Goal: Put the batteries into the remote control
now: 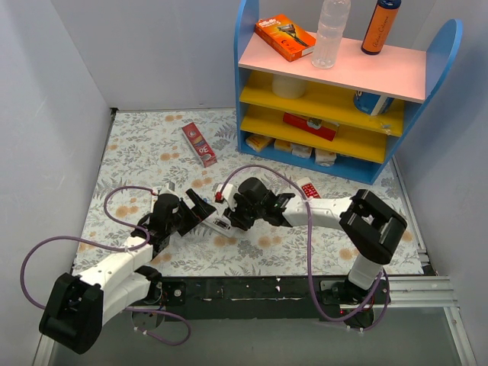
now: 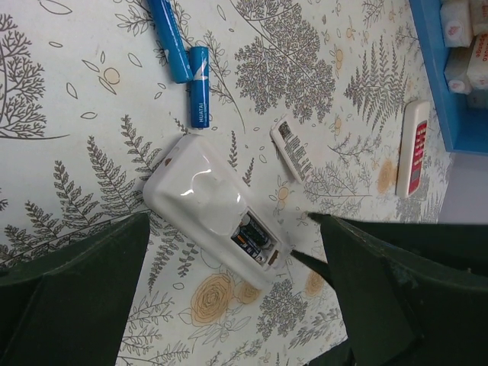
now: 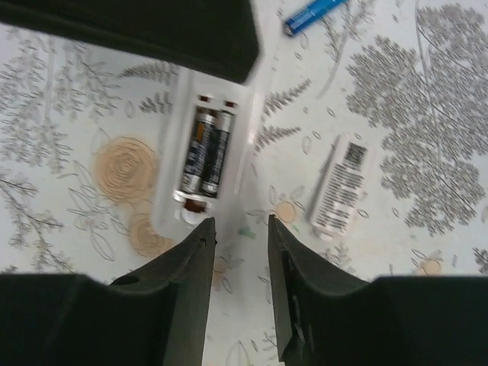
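Observation:
The white remote control [image 2: 200, 189] lies face down on the floral mat with its battery compartment uncovered. Two dark batteries [image 2: 252, 235] sit side by side in it, and they also show in the right wrist view [image 3: 207, 149]. My left gripper [image 2: 229, 218] is open wide, with its fingers on either side of the remote and not touching it. My right gripper [image 3: 239, 223] is open a little and empty, just past the remote's compartment end [image 3: 183, 207]. In the top view both grippers [image 1: 200, 207] [image 1: 232, 210] meet over the remote [image 1: 220, 222].
The loose white battery cover [image 2: 291, 150] lies beside the remote. Two blue cylinders [image 2: 200, 95] lie further off. A red-faced remote [image 2: 415, 149] lies near the blue shelf [image 1: 252, 141]. A red box [image 1: 199, 143] lies at the back of the mat.

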`<state>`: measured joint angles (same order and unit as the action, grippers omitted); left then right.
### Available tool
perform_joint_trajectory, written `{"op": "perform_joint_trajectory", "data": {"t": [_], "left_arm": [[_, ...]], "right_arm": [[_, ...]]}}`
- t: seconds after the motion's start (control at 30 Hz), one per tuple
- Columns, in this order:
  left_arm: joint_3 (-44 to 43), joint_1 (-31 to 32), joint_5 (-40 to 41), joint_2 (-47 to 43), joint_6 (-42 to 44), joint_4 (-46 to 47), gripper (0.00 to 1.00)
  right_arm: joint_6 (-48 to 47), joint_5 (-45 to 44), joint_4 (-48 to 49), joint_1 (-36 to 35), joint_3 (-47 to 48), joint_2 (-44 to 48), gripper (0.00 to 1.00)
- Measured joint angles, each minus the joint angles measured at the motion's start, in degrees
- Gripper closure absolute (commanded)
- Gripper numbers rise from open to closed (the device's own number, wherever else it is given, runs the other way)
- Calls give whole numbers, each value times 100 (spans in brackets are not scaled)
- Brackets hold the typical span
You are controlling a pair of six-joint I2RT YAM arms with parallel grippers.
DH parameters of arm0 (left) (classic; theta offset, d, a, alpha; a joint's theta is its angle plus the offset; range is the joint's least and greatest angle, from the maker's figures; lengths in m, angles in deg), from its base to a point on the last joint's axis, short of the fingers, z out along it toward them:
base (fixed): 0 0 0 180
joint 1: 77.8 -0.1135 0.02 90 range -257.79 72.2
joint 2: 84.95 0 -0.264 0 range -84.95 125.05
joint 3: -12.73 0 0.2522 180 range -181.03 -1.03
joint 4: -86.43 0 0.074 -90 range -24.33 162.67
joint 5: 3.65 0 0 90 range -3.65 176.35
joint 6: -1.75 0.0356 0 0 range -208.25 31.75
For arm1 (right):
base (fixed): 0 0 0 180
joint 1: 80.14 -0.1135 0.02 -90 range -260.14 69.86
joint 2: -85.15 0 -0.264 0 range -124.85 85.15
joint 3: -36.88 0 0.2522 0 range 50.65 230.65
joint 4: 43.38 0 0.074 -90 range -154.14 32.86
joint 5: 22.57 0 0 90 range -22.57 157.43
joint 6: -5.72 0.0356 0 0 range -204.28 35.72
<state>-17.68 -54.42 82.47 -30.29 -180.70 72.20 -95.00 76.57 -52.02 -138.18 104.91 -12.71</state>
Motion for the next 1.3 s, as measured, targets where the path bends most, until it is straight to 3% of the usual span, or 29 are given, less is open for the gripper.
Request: {"op": "perform_joint_trajectory", "data": {"t": [0.37,0.93,1.3], "left_arm": [[-428,0,260,-361,72,-564,2],[-1427,-273,599,1220,114,-1045,2],[-1803,-496,479,2153,50,-1099,19]], "right_arm": [[-101,-468,-835,660,636,-186,46],[-28,-448,-1582,654,1241,-872,46],[4,-442,-1591,599,1410,-1071,52]]}}
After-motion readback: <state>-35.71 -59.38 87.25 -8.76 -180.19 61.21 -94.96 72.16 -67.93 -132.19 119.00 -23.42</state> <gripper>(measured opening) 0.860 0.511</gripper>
